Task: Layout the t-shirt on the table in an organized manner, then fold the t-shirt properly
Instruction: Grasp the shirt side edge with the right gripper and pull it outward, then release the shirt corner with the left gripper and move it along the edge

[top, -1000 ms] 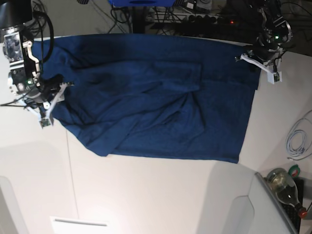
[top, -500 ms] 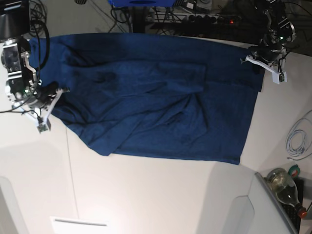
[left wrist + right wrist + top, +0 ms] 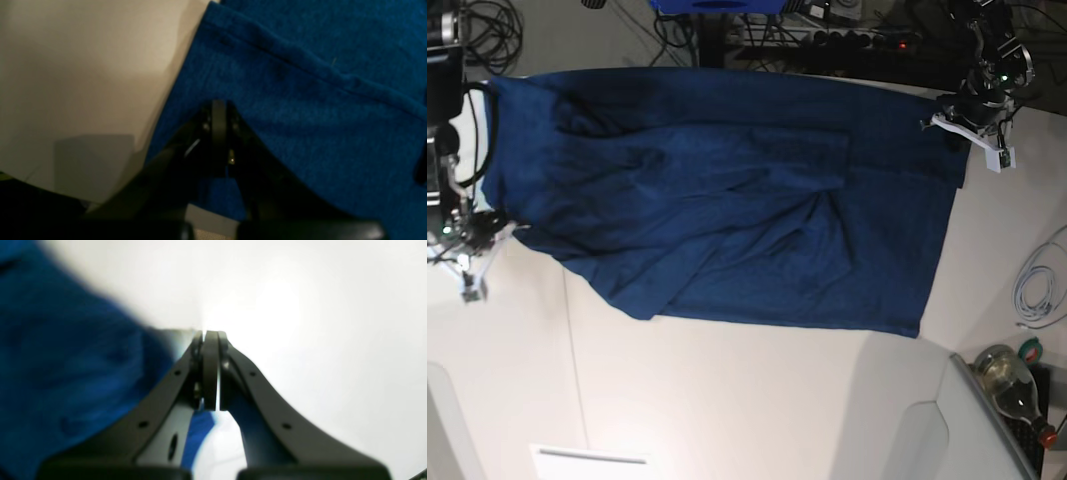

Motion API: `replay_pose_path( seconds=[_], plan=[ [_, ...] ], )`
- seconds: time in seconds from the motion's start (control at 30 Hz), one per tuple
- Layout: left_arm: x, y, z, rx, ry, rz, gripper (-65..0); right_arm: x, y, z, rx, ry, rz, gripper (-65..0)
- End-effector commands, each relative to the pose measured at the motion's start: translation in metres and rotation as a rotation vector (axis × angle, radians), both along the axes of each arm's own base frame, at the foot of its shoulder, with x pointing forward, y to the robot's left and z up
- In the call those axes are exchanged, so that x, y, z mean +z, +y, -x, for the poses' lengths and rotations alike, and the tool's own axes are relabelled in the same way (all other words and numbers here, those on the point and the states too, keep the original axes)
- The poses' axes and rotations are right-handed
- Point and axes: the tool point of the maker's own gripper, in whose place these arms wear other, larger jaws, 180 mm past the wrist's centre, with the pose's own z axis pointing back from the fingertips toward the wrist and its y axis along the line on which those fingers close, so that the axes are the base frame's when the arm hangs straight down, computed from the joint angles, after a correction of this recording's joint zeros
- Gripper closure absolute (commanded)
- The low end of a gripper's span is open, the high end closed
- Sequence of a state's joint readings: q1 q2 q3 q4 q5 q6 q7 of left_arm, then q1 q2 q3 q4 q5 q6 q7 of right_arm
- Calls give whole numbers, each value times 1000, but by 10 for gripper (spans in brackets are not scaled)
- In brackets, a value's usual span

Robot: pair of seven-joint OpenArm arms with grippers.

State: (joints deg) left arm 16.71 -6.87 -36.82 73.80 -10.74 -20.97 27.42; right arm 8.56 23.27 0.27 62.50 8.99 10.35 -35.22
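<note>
The dark navy t-shirt (image 3: 727, 200) lies spread over the white table (image 3: 727, 400), wrinkled, with folds through its middle. My left gripper (image 3: 959, 125) sits at the shirt's far right corner. In the left wrist view the left gripper (image 3: 218, 108) is shut, with the t-shirt (image 3: 300, 116) bunched around its tips near a hem. My right gripper (image 3: 482, 235) is at the shirt's left edge. The blurred right wrist view shows the right gripper (image 3: 210, 336) shut, with the t-shirt (image 3: 66, 373) to its left and running under the fingers.
A green glass bottle (image 3: 1012, 385) and a coiled white cable (image 3: 1037, 290) lie at the right edge. A grey curved panel (image 3: 927, 430) stands at the lower right. Cables and a power strip (image 3: 827, 38) run behind the table.
My right gripper shut at the shirt's left edge and moved left and down, drawing that edge outward. My left gripper shifted slightly down and right and stayed shut.
</note>
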Motion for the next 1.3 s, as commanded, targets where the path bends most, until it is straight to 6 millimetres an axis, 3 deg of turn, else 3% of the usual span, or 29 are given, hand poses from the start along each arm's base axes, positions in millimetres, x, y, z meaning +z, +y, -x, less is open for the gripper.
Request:
replay_pose_path(
  seconds=[0.0,0.1,0.2,0.3,0.4,0.43,0.6,0.9,1.1,1.27],
  plan=[
    [-9,5,20,-2,94,-20,0,16,-12,-17,-11,-56,17,-6],
    [1,6,12,-12,68,-38,0,14,-17,-17,-33,-27,15,-15],
    [15,6,7,-27,34,-61,0,25,-9,-21,-36,-68,-9,-21],
    [32,7,-5,-42,-11,-89,0,36,9,-30,-6,-120,-44,-132],
    [35,6,-8,-44,-23,-91,0,38,31,-43,67,-123,-92,-264],
    [35,6,-9,-44,-25,-91,0,35,40,-47,91,-114,-114,-275],
    [35,6,-10,-46,-22,-92,0,20,64,-57,138,-60,-194,-225],
    [33,7,-8,-45,-13,-95,0,-3,106,-52,226,26,-218,-227],
    [15,8,4,-27,35,-65,0,-10,107,-47,215,49,-224,-215],
    [7,11,12,-21,62,-58,0,-9,104,-49,211,47,-220,-17]
  ],
)
